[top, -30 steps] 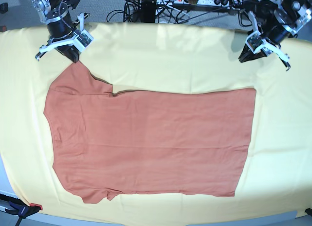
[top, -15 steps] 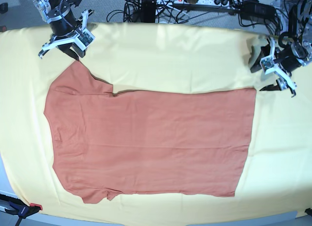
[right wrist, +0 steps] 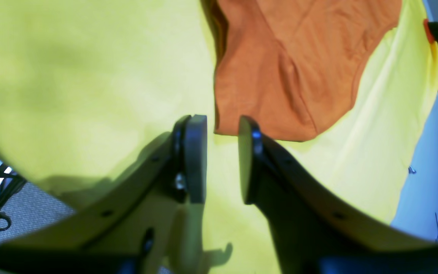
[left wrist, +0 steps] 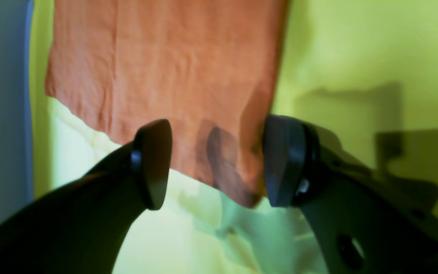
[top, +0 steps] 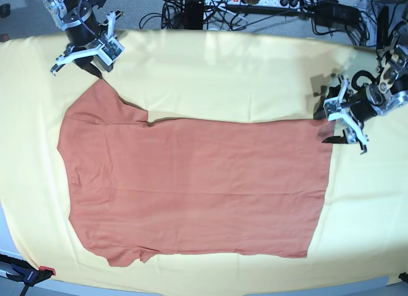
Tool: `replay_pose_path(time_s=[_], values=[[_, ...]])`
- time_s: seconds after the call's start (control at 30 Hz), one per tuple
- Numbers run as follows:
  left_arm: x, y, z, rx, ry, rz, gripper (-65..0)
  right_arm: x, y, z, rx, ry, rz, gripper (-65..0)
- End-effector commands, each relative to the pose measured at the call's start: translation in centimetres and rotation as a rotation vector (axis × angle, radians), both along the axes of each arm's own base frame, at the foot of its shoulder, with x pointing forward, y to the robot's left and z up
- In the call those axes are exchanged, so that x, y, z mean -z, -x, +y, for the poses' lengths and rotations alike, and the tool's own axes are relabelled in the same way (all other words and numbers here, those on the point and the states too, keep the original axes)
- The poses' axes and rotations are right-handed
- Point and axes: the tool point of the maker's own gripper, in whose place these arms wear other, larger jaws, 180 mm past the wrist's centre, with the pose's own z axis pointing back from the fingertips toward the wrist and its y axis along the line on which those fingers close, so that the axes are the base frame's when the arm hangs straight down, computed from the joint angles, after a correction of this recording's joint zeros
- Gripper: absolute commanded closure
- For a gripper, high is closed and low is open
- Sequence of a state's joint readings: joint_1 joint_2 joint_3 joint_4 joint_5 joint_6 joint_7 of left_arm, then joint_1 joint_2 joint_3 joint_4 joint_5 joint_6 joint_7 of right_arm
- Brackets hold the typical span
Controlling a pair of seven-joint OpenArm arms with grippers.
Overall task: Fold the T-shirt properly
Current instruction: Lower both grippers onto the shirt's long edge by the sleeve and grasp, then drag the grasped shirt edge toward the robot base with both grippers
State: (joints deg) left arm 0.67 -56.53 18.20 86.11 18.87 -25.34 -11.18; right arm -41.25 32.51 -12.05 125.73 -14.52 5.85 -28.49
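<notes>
Base view: T-shirt (top: 191,187) hem beside left gripper (top: 336,119).

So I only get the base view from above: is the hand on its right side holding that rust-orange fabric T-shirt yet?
Observer: No. In the left wrist view the left hand is spread wide, and the hem corner of the rust-orange fabric T-shirt shows between its fingers, unpinched.
Operator: And the other hand, up by the sleeve?
Observer: The right hand is open by a narrow gap, with nothing clamped.
Operator: Is it lined up with the sleeve?
Observer: The sleeve has its corner right at the fingertips; the large pale yellow cloth fills the rest of the gap.
</notes>
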Motion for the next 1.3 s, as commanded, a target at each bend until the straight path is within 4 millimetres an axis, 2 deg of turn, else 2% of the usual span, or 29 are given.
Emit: replay_pose_path(time_s=[0.0, 0.1, 0.2, 0.27, 0.37, 0.4, 0.47, 0.6, 0.83, 0.9, 0.93, 1.03, 1.1, 1.27], values=[[-0.2, -0.5, 1.2, 0.002, -0.053, -0.002, -38.8, -0.9, -0.4, 0.0, -0.011, 0.002, -0.033, -22.2], [0.1, -1.2, 0.9, 0.011, -0.058, 0.000, -38.8, -0.9, -0.6, -0.4, -0.003, 0.010, -0.035, -27.0], [0.4, -2.2, 0.4, 0.006, -0.047, -0.004, -37.6, -0.8, -0.8, -1.0, 0.007, 0.021, -0.038, -27.4], [0.5, -2.5, -0.1, 0.003, -0.031, -0.005, -28.8, -0.3, -0.6, -0.9, -0.009, 0.026, -0.021, -27.4], [0.6, -2.6, -0.7, 0.005, -0.016, -0.007, -9.7, 0.9, -0.1, -0.7, -0.049, 0.023, 0.012, -27.4], [0.6, -2.7, -0.9, 0.004, -0.014, -0.008, -5.1, 1.4, -0.1, -0.7, -0.063, 0.025, 0.024, -27.4], [0.7, -2.7, -0.9, 0.001, -0.015, -0.007, -0.4, 2.5, -0.3, -1.1, -0.075, 0.039, 0.052, -28.6], [0.8, -2.7, -0.6, -0.016, -0.022, -0.001, 0.0, 3.6, -2.1, -2.3, -0.041, 0.043, 0.053, -35.4], [0.9, -2.9, -0.3, -0.061, -0.014, 0.016, 0.0, 5.3, -3.4, -3.5, -0.056, 0.069, 0.103, -34.9], [0.9, -2.9, -0.3, -0.062, -0.015, 0.016, 0.0, 5.7, -3.5, -3.9, -0.053, 0.079, 0.114, -31.2], [0.9, -2.9, -0.3, -0.061, -0.014, 0.016, 0.0, 5.8, -3.5, -4.0, -0.051, 0.082, 0.115, -27.2], [0.9, -2.9, -0.3, -0.062, -0.015, 0.016, 0.0, 5.7, -3.6, -4.1, -0.041, 0.084, 0.106, -10.3], [0.9, -2.9, -0.2, -0.062, -0.017, 0.016, 0.0, 5.3, -4.0, -4.5, -0.011, 0.090, 0.085, -1.3], [0.0, -2.8, 0.4, -0.044, -0.038, 0.002, 0.0, 3.0, -5.0, -5.3, 0.017, 0.132, 0.029, 0.0]])
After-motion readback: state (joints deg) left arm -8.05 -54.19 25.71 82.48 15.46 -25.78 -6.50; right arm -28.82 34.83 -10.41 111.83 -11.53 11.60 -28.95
